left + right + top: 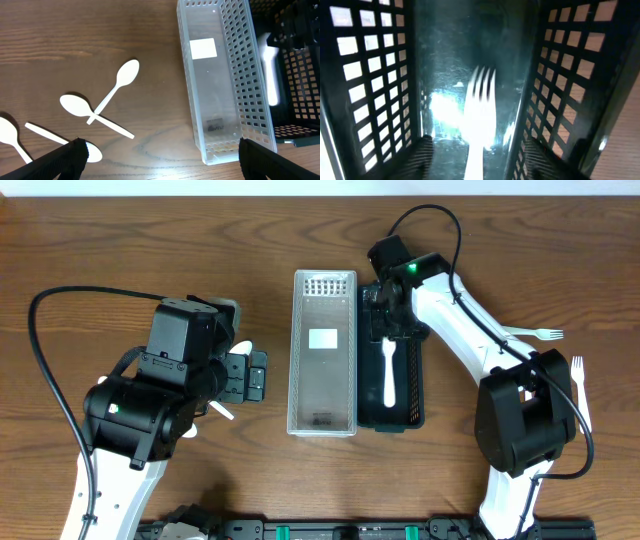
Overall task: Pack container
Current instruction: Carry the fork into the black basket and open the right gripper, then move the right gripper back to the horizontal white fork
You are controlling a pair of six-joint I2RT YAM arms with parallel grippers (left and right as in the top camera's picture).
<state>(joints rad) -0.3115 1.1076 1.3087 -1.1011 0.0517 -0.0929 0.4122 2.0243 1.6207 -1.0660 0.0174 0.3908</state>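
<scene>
left fingers (160,155) apart over wood-grain tabletop (120,240) left of its middle, white plastic spoons (117,85) below, shown fully only by left wrist. clear perforated bin (323,350) mid-tabletop. black lattice bin (412,395) touching it; right fingers (475,160) apart inside, white fork (481,120) between.

Looks like my lab bench: bare wood table (120,240), my two arms bolted to a front rail (330,530).

White fork (390,373) flat in blk basket (413,416)
</scene>
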